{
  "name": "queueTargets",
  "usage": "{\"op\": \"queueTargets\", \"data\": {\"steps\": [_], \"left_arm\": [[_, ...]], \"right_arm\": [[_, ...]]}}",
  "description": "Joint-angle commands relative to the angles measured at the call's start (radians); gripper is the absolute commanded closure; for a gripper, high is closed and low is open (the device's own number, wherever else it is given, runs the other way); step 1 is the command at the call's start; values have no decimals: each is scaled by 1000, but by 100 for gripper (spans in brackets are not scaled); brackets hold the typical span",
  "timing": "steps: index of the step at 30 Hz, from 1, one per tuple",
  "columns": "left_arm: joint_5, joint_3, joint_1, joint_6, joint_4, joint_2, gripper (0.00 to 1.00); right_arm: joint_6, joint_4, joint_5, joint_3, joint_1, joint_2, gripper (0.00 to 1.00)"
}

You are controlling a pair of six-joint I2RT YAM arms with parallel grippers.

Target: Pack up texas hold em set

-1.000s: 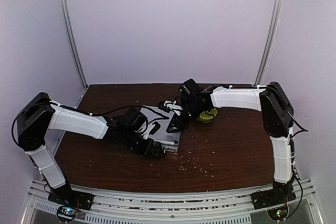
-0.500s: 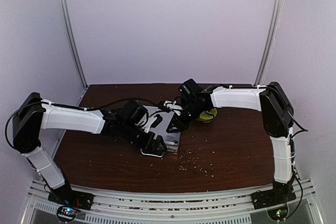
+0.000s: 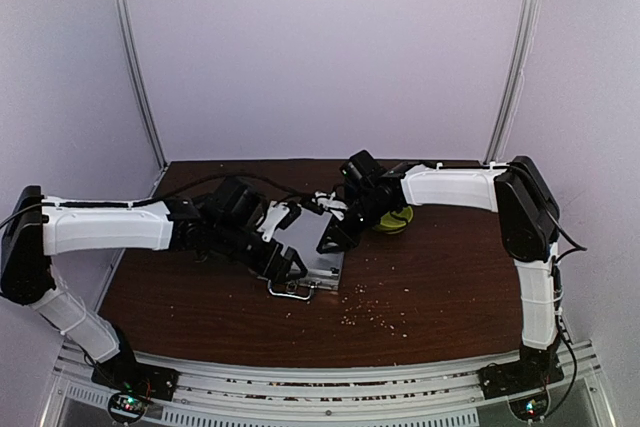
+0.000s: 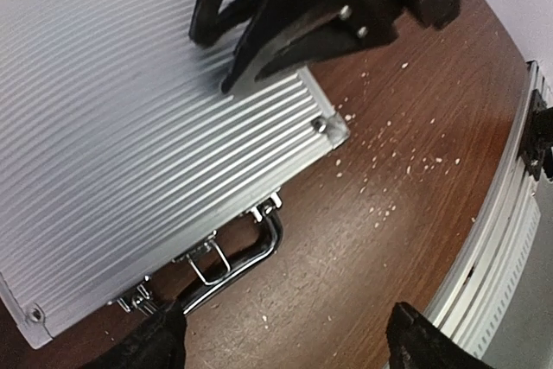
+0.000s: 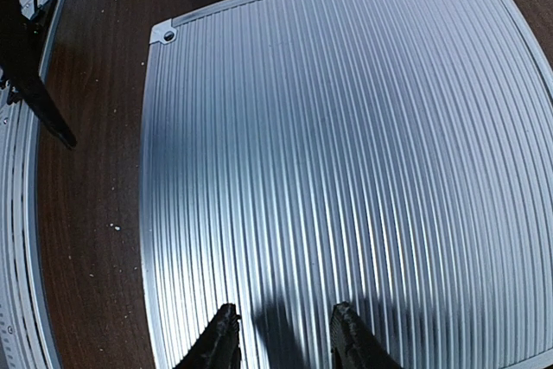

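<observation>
Silver briefcase [image 3: 312, 245] lies shut and flat mid-table [image 3: 440, 272], with its handle [image 4: 235, 264] toward the near edge. Left gripper [image 4: 292, 343] hovers above the handle, its 2 fingers spread wide, holding nothing. Right gripper [image 5: 283, 334] is low over the ribbed lid, fingers slightly apart, clamping nothing.

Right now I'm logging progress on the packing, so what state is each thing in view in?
briefcase: shut, lying flat on the table.
handle: folded out flat on the table.
left gripper: open, near the handle.
right gripper: open, fingertips at the lid.
bowl: mostly hidden, state unclear.
</observation>
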Motion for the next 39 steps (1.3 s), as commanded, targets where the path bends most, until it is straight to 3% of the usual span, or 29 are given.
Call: {"op": "queueTargets", "data": {"steps": [1,11,22,39], "left_arm": [[20,-45,1,-15,67,35,17],[16,-92,1,-108,208,135,15],[-6,-62,2,-116,210,219,14],[115,-33,2,-113,288,270,16]], "right_arm": [[1,-84,21,-15,4,61,62],[2,-87,17,-14,3,66,63],[-4,-91,15,-15,3,68,63],[-5,-96,14,-11,3,72,63]]}}
